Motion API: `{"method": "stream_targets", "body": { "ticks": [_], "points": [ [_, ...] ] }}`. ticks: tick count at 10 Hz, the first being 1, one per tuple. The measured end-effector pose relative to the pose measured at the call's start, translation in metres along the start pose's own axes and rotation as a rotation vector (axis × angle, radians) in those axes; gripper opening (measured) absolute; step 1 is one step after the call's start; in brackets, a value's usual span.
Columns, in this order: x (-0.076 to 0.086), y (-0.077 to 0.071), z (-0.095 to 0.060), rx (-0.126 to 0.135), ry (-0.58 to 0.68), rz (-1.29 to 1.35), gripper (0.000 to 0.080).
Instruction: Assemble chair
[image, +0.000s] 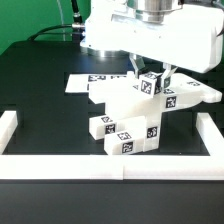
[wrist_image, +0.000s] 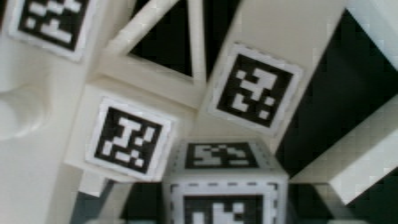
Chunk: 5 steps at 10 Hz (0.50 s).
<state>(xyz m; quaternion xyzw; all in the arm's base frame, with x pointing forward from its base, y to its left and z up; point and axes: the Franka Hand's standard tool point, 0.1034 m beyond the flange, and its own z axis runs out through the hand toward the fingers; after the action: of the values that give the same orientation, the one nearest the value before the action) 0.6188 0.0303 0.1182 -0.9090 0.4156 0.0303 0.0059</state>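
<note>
**Fingers closed on the top of the part-built chair**

A white rail (image: 110, 168) runs across the black surface (image: 40, 120), back from the edge nearest the exterior view. Behind it, about midway between the front and far edges, is the chair (image: 130, 112): white blocks and slanted braces joined in a tilted stack, with square black-and-white tags (wrist_image: 254, 85) on many faces. I cannot tell whether its lowest block touches the surface or hangs just clear. The marker board (image: 85, 82) lies flat toward the far edge, partly hidden by the chair.

The 2 fingers (image: 135, 68) come straight down and stand narrow, 1 on each side of the topmost tagged block, gripping it. The wrist view looks closely down onto tagged faces and open bracing, with black surface showing through the gaps.

The chair looks stiff and light, being hard plastic, but its faces are probably smooth and slippery. Held high at 1 end, the stack may swing or twist in the grip. Flat, parallel block faces seem the safest hold. The thin braces look easier to strain, and any joint not fully seated could slip apart.
</note>
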Motion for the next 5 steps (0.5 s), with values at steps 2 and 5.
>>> {"method": "stream_targets", "body": {
  "ticks": [2, 5],
  "points": [
    [-0.0002, -0.0004, -0.0001, 0.001, 0.0, 0.124, 0.0287],
    [0.0006, -0.0004, -0.0004, 0.006, -0.003, 0.298, 0.0287]
  ]
}}
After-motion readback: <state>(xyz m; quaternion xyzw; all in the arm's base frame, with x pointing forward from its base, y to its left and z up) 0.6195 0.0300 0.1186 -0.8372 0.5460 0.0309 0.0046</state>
